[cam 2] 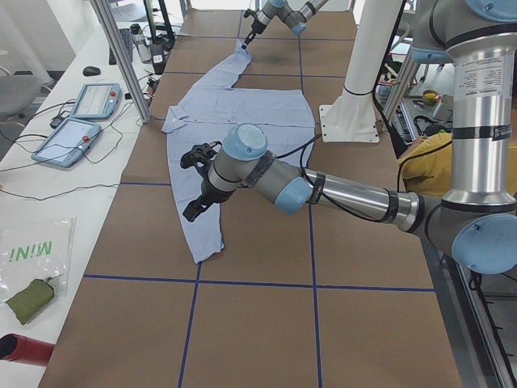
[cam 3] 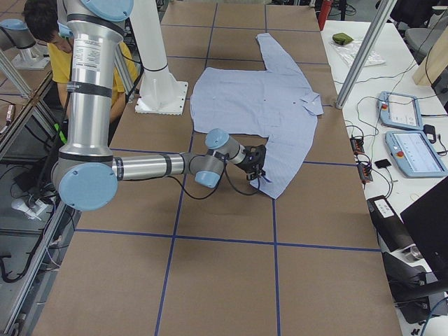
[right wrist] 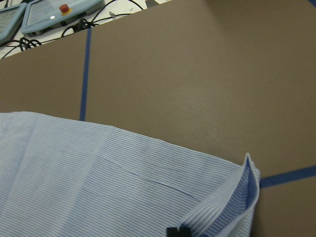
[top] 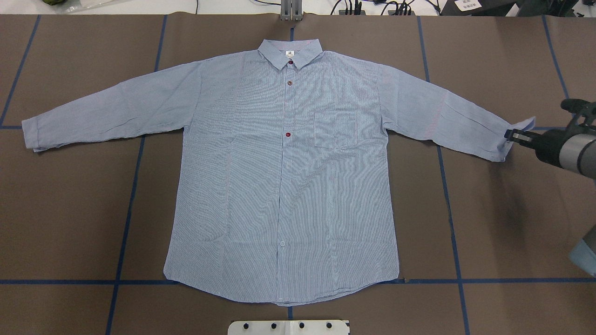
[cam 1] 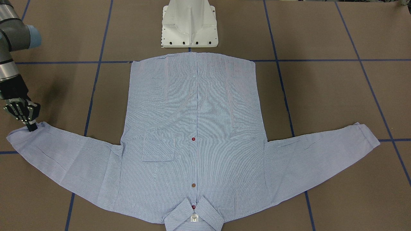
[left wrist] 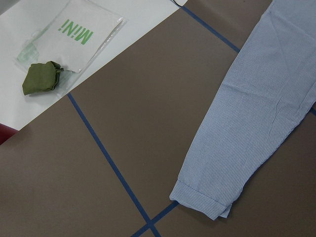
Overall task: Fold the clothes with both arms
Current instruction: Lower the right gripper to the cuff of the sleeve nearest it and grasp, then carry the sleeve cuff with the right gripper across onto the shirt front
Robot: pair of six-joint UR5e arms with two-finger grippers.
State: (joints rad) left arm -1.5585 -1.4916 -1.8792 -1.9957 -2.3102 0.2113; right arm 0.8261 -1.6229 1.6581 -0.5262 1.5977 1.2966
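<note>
The light blue striped shirt (top: 284, 177) lies flat and face up on the brown table, sleeves spread, collar on the far side from the robot's base. My right gripper (top: 511, 136) is at the cuff of the sleeve on my right, shut on the cuff's edge, which curls up beside the fingertips (right wrist: 177, 231). It also shows in the front-facing view (cam 1: 31, 126). My left gripper (cam 2: 192, 212) shows only in the exterior left view, hovering above the other sleeve (left wrist: 256, 123). I cannot tell whether it is open or shut.
The white pedestal base (cam 1: 189, 25) stands at the shirt's hem. A green pouch (left wrist: 42, 76) and a plastic bag lie on the white side bench past the left cuff. Teach pendants (cam 3: 402, 112) and an aluminium post (cam 3: 364, 49) are beyond the collar side.
</note>
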